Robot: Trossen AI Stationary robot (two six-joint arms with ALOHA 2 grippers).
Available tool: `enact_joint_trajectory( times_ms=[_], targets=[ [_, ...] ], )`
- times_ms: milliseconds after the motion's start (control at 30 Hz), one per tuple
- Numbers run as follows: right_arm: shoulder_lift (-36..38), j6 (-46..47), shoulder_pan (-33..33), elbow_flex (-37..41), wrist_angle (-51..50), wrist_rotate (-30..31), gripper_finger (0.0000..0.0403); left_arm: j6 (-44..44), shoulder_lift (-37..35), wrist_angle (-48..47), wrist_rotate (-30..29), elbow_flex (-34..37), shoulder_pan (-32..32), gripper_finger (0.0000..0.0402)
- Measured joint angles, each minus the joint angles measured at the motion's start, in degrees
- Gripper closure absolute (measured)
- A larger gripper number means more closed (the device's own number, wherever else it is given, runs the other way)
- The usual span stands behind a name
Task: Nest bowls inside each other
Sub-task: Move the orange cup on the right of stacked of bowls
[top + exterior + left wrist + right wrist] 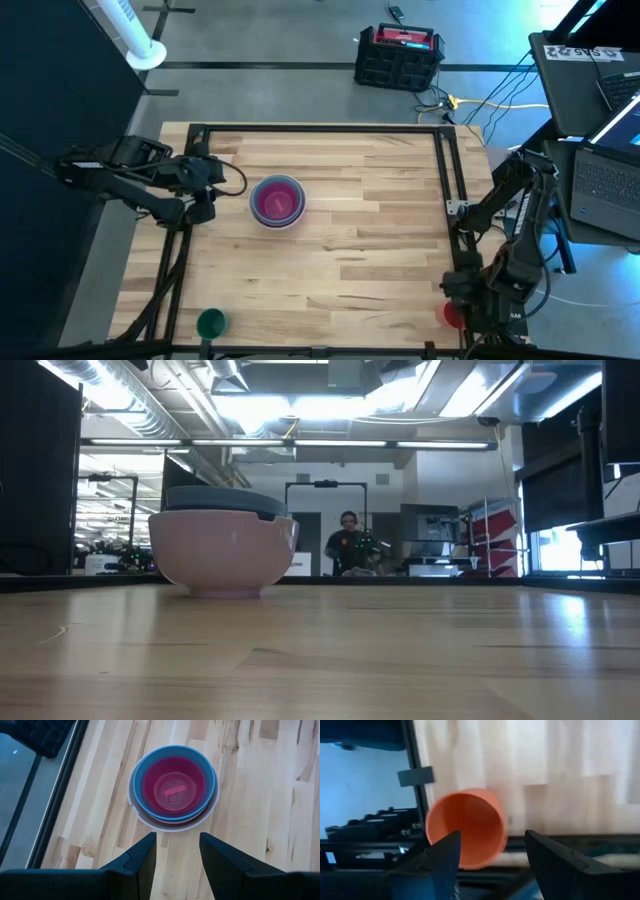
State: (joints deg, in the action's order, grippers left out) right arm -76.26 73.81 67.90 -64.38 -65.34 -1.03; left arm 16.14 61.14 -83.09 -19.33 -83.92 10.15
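Note:
A stack of bowls [277, 201] stands left of the table's middle: a pink bowl [222, 552] on its base, a grey-blue bowl [145, 775] inside it, and a magenta bowl [174, 787] innermost. My left gripper [177, 855] hovers open just to the stack's left, pointing slantwise down at it. A small green bowl [211, 323] sits at the near edge on the left. A small orange-red bowl [467, 827] sits at the table's near right corner. My right gripper [492, 860] hangs open above that bowl, pointing down, and no contact shows.
Black frame rails [445, 165] run along the table's left, far and right sides, and the orange-red bowl lies close to the right rail. Bare wood [370, 250] spreads between the stack and the right rail. A person [347, 545] sits in the room beyond the table.

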Motion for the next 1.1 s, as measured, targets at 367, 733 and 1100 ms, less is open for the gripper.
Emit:
enact_joint_trajectory(
  times_ms=[367, 733, 1100],
  targets=[
    [0.0, 2.7, 0.0, 9.2, 7.4, -1.0, 0.0194, 0.4, 0.0, -0.1, 0.0, 0.0, 0.0, 0.0267],
    [0.0, -1.0, -4.4, 11.6, 12.7, -2.7, 0.0355, 0.4, 0.0, -0.6, 0.0, 0.0, 0.0, 0.0267],
    [0.0, -17.7, -23.5, 12.1, 13.6, 0.1, 0.0402, 0.4, 0.0, -0.7, 0.0, 0.0, 0.0, 0.0267]
  ],
)
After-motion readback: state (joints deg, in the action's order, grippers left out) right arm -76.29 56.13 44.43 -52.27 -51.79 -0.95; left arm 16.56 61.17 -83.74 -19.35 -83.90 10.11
